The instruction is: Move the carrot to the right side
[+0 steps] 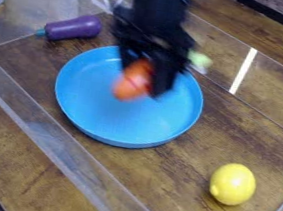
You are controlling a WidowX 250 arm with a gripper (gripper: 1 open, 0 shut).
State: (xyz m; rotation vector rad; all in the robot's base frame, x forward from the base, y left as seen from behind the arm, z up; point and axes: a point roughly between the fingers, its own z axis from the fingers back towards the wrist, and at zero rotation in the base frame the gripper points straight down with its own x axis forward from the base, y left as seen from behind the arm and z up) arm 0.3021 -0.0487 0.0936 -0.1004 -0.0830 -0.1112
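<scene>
The black robot claw (pixel 145 75) hangs at upper centre of the frame, pointing straight down, clenched on the small orange toy carrot with a light green leafy top (pixel 134 80). The carrot is held clear of any surface, over the upper middle of the round blue plastic plate (pixel 168 132); its leafy end shows at the claw's right side. The image is motion-blurred here, so exact finger contact cannot be read.

A purple toy eggplant (pixel 73 28) lies on the dark wooden desk (pixel 40 162) at upper left, well apart from the claw. A yellow toy lemon (pixel 233 183) sits at lower right, beside the plate but not touching it.

Judgement: the carrot is carried above the plate's rim so as to pass over it without collision. The transfer is under way; the drop spot on the right remains open, and the lemon's position should be avoided
</scene>
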